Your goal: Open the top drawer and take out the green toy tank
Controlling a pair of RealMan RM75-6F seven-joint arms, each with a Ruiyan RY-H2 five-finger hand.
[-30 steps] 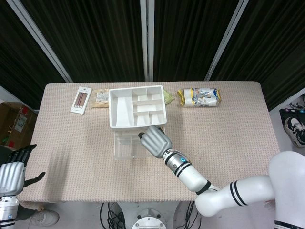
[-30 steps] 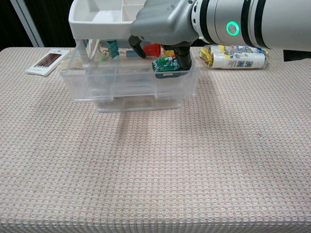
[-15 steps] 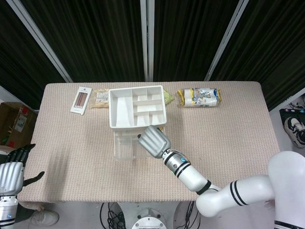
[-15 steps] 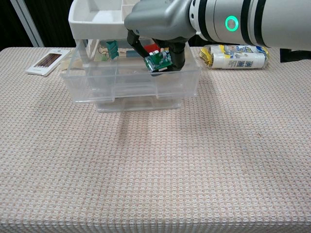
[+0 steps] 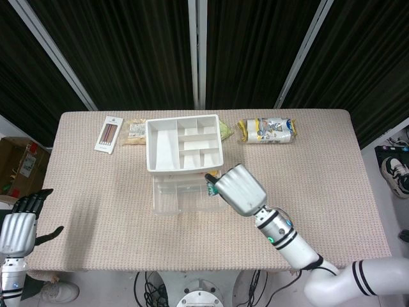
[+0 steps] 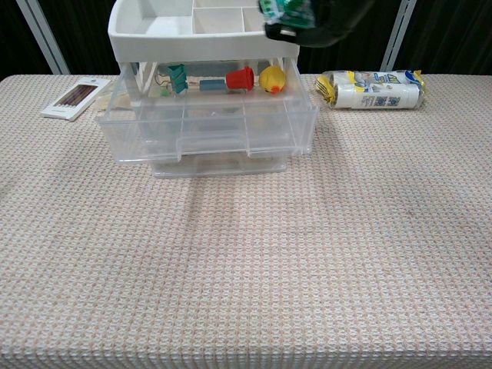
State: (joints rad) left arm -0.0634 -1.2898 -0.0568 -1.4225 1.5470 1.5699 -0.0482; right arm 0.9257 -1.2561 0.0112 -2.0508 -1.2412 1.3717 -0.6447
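Observation:
My right hand [image 5: 239, 189] holds the green toy tank [image 5: 210, 186] high above the open top drawer [image 6: 207, 127] of the clear drawer unit. In the chest view only the tank [image 6: 283, 9] and the hand's dark underside [image 6: 330, 14] show at the top edge. The drawer is pulled out toward me and holds a red cone [image 6: 240, 78], a yellow duck [image 6: 271, 78] and green clips [image 6: 177, 75]. My left hand [image 5: 18, 227] hangs off the table's left side, fingers apart, holding nothing.
A white divided tray [image 5: 183, 143] sits on top of the drawer unit. A pencil box [image 5: 109, 133] lies at the back left, a snack packet [image 5: 135, 132] beside it, and a yellow-white bag [image 5: 267, 130] at the back right.
My right hand has lifted the green tank up out of the drawer and drawn back to the right; the arm now rises almost out of the chest view. The left hand stayed put.

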